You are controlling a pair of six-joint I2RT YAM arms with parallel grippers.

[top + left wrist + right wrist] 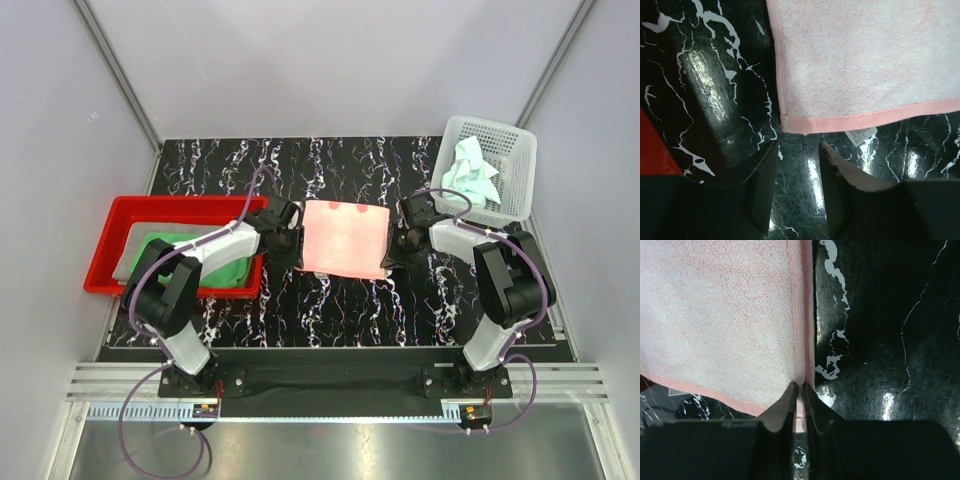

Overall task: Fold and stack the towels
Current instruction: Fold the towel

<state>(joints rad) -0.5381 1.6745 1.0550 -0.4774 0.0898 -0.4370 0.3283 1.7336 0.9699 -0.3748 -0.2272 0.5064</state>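
Observation:
A salmon-pink towel lies flat in the middle of the black marbled table. At its right edge my right gripper is shut on the towel's hem, near the front right corner. My left gripper stands open just off the towel's left corner, with only table between its fingers. A white label sticks out under that corner. A bright green towel lies folded on a grey one in the red tray. A pale mint-green towel sits crumpled in the basket.
The red tray lies at the left, close behind my left arm. The white perforated basket stands at the back right corner. White walls enclose the table on three sides.

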